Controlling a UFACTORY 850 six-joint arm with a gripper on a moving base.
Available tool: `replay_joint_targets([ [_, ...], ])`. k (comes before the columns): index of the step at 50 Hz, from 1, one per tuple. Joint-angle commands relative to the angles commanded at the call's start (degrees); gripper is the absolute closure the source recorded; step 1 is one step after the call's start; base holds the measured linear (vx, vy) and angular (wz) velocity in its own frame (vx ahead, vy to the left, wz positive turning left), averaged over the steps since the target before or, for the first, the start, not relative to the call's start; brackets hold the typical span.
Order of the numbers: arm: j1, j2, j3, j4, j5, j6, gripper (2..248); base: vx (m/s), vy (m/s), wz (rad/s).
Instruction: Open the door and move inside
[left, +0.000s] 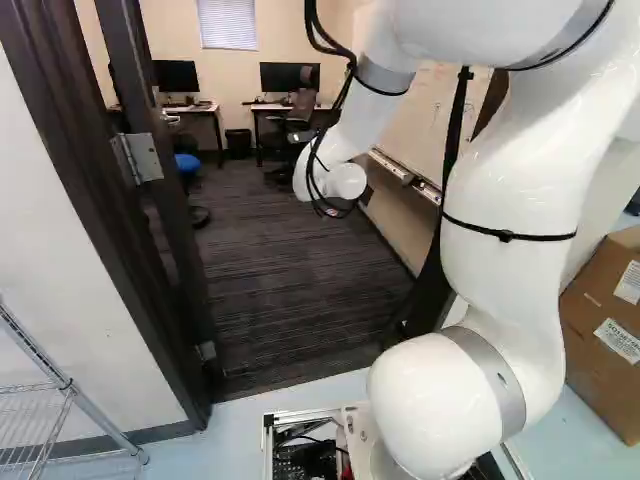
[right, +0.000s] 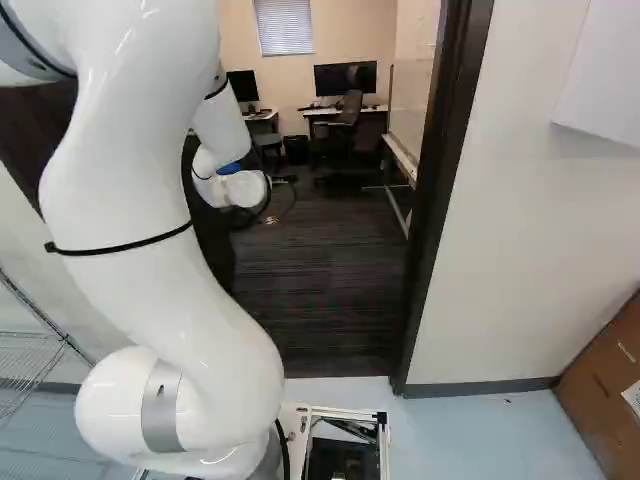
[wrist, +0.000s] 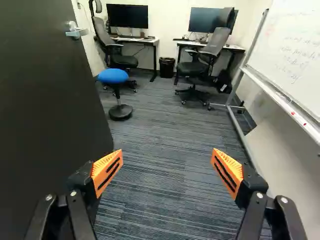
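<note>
**Door swung inward, way in at twelve o'clock**

Clock set on the gripper, twelve straight out along it.

- Doorway (right: 438, 200): dark frame, carpeted office beyond. The arm (left: 515, 240) reaches through it; base on the pale floor outside.
- Door (wrist: 45, 120): the thing that matters. Tall upright slab, standing open, its face running from nine o'clock close by toward eleven farther in. Hinge (left: 145, 158) at the left of the left base view.
- Whiteboard (wrist: 290, 55): one to two o'clock, on a wheeled stand.
- Tables, monitors on them: far wall, eleven (wrist: 135, 40) and one (wrist: 212, 46).
- Cardboard box (left: 605, 340): outside, about four; contents hidden.
- Bin (wrist: 167, 67): twelve, between the tables, dark liner at the rim; contents out of sight.
- Gripper (wrist: 167, 171): fingers spread wide, nothing between them. Left finger near the door face; touching or just beside, I can't say.
- Handle (wrist: 76, 32): ten to eleven, well ahead of the fingers.

Judgement: opening looks done, driving in remains. Go toward twelve, keeping the door off the left finger and the arm off the frame.
</note>
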Motion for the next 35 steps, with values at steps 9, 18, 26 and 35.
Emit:
replay_joint_targets([
  [9,-1.5,1.1,1.2,0.9,0.0,0.0,3,0.0,0.0,0.0],
  [18,-2.9,2.1,2.4,2.0,0.0,0.0,3,0.0,0.0,0.0],
  [26,-4.3,3.0,3.3,3.0,0.0,0.0,3,0.0,0.0,0.0],
  [35,-5.8,3.8,4.3,4.2,0.0,0.0,3,0.0,0.0,0.0],
])
